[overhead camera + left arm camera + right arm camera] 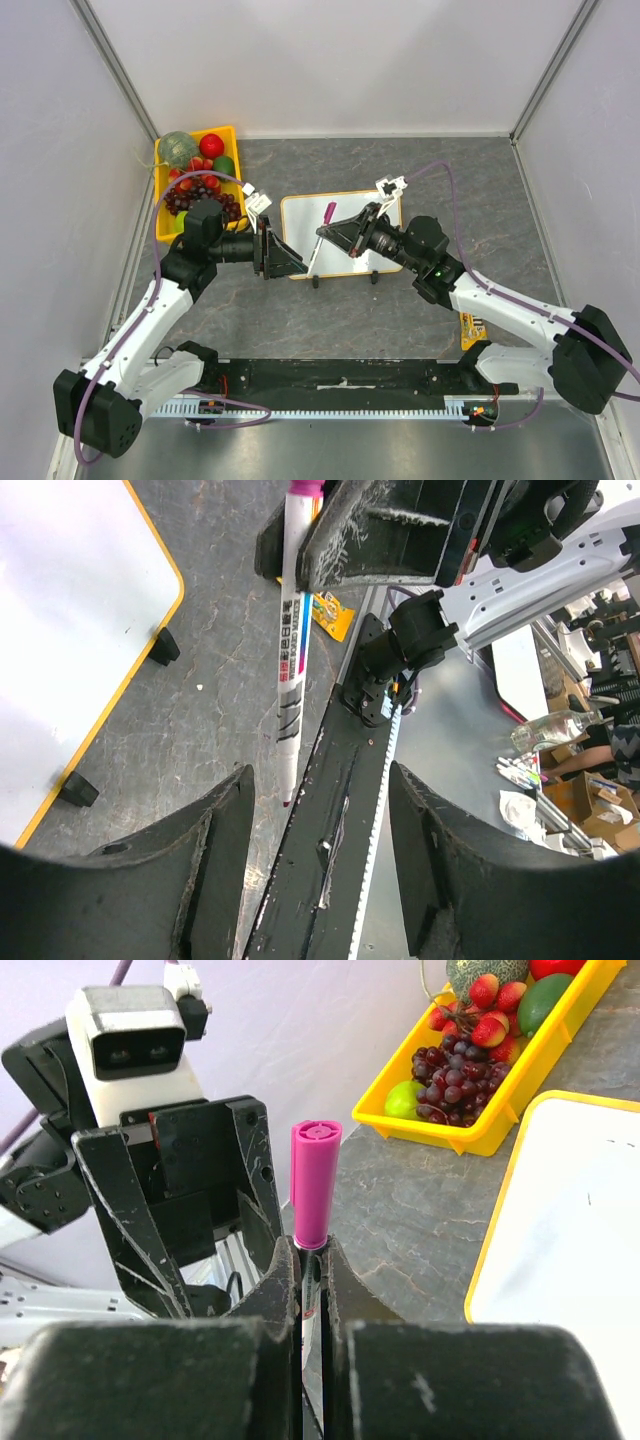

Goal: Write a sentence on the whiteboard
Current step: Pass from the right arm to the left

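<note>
We see a small white board with rounded corners and a thin orange frame (345, 222) lying flat in the middle of the grey stone-look worktop (430, 170). Two little black clips (316, 282) sit on its near long edge. Just to the left of the board, at the far left corner of the worktop, stands a yellow plastic tray (229, 134). It is full of toy fruit, with dark grapes (200, 192), a red apple and a green melon. The right pincer (312, 1295) is pinching a white marker pen with a bright pink cap (315, 1185). Its two black fingers press on the pen from both sides, just under the cap. From the top camera the pen is tilted over the left part of the board. Its cap points to the far side and its other end points to the near edge. The left pincer (320, 810) is spread wide and holds nothing. It faces the right pincer, and the bottom end of the pen hangs just by its fingers. We cannot tell if it touches them. A small orange packet (470, 330) lies on the worktop by the right arm.
</note>
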Controlling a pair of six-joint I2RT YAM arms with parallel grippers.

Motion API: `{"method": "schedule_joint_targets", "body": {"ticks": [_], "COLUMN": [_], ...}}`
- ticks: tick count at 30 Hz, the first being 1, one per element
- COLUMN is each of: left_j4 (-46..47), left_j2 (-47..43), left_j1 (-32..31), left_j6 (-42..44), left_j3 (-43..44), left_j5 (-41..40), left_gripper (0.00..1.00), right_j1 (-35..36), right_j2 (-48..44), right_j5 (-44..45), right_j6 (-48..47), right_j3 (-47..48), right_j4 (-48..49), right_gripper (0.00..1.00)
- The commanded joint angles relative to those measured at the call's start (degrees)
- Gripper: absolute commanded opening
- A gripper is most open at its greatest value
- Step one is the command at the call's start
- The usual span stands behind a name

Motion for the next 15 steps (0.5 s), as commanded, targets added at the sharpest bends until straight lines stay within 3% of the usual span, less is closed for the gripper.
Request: {"method": "schedule_joint_targets", "body": {"ticks": [1, 9, 11, 15], "left_j4": [0.7, 0.3, 0.1, -0.3], "left_j2": [0.0, 0.1, 0.1, -0.4], "left_j1": [0.1, 0.1, 0.1, 0.2], "left_j6": [-0.7, -0.5, -0.5, -0.3], "left_j3": [0.5, 0.2, 0.2, 0.6], "left_j5": [0.0, -1.2, -1.9, -2.4], "left_gripper": [0.61, 0.60, 0.54, 0.27], "right_j1": [-0.1, -0.1, -0.1, -0.1], "right_j2": [-0.5, 1.7, 1.8, 2.1], "right_j5": [3.4, 3.3, 3.4, 3.4], "right_j6": [4.9, 9.3, 9.6, 9.6], "right_j3": [-0.3, -1.1, -0.7, -0.9], "right_j4": [8.7, 15.1, 15.1, 15.0], "right_gripper": [0.00, 0.00, 0.00, 0.00]}}
